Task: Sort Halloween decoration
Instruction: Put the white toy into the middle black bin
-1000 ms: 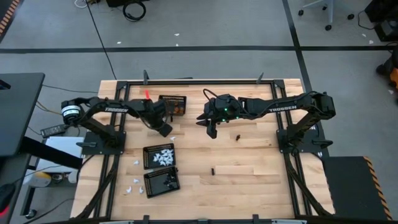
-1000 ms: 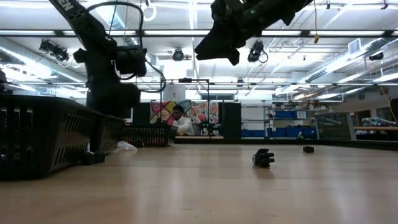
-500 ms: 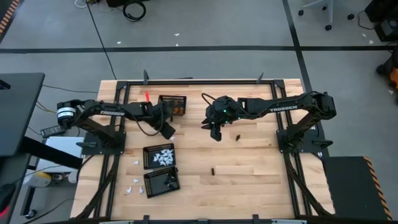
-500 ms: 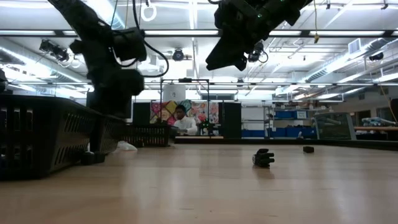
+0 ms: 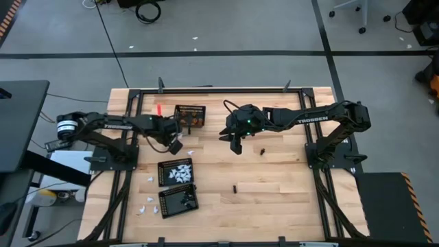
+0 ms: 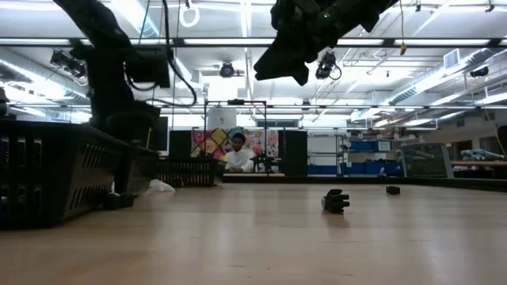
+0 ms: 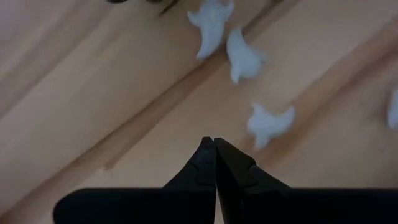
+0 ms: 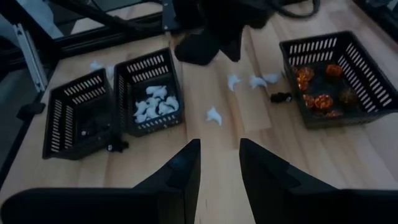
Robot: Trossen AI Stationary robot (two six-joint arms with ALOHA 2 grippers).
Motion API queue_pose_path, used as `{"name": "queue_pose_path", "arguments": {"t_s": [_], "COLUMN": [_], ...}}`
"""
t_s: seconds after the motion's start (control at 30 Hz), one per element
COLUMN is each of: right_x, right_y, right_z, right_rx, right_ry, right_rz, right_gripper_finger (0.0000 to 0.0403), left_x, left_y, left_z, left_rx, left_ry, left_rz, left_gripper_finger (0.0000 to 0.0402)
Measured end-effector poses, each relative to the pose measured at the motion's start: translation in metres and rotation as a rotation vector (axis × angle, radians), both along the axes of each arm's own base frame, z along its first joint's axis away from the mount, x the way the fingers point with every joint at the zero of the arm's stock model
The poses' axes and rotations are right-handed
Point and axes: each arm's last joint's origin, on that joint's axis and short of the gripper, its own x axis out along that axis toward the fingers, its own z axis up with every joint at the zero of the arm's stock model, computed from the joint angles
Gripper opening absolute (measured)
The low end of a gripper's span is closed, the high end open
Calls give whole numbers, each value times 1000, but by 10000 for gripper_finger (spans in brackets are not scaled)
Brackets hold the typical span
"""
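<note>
On the light wooden slatted table [image 5: 274,192], three black rectangular mesh baskets stand toward the left: the far basket [image 5: 191,115] holds orange rounded pieces [image 8: 314,99], the middle basket [image 5: 175,172] holds small white ghost-shaped pieces [image 8: 154,104], and the nearest basket [image 5: 178,201] holds black pieces. Loose white pieces [image 5: 147,204] lie on the table left of the near baskets, and others [image 7: 267,123] lie between the far and middle baskets. Right of centre lie two small black toy pieces, one farther [image 5: 262,150], one nearer [image 5: 234,187].

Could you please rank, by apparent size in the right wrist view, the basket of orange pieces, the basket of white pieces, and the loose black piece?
1. Basket of orange pieces.
2. Basket of white pieces, clearly smaller.
3. Loose black piece, by far smallest.
</note>
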Motion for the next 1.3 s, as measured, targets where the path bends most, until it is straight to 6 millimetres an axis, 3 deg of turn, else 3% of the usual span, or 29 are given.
{"name": "queue_pose_path", "arguments": {"t_s": [0.17, 0.27, 0.53, 0.73, 0.8, 1.1, 1.3], "right_x": [0, 0, -1, 0, 4, 37, 71], "right_y": [0, 0, 0, 0, -1, -2, -9], "right_z": [-1, -1, -2, -9, -17, -92, -118], "right_rx": [11, 11, 11, -28, -63, -92, -87], "right_ry": [8, 8, 24, 44, 2, -67, -114], "right_rz": [-1, -1, 0, 26, 46, 100, 110], "right_gripper_finger": [116, 116, 116, 117, 119, 176, 229], "left_x": [10, 22, 48, 49, 46, 31, 23], "left_y": [1, -1, -3, -4, -4, -19, -30], "left_z": [-17, -21, -12, -7, -5, 21, 32], "left_rx": [-90, -160, -88, -85, -88, -1, 46], "left_ry": [-17, -112, -362, -398, -390, -406, -433], "left_rz": [4, -33, -84, -93, -92, -141, -187], "left_gripper_finger": [4, 4, 4, 4, 4, 4, 4]}}
